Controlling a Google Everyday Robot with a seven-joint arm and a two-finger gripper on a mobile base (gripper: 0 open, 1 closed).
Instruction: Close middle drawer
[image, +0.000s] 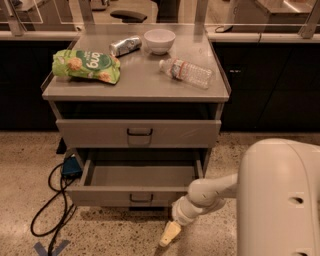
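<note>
The middle drawer (110, 196) is a wide, shallow grey drawer with a dark wire pull at its centre. It stands pulled out of the cabinet and its inside is empty. The drawer above it (100, 134) sits nearly flush. The lowest drawer is hidden beneath the open one. My gripper (170, 234) hangs low over the floor, just below and in front of the open drawer's right front corner, pointing down and left. My pale wrist (196, 202) is next to that corner.
On the cabinet top lie a green chip bag (86, 65), a can (125, 46), a white bowl (159, 40) and a water bottle (186, 73). A black cable (50, 210) and a blue box (71, 166) lie on the floor to the left. My body (280, 200) fills the lower right.
</note>
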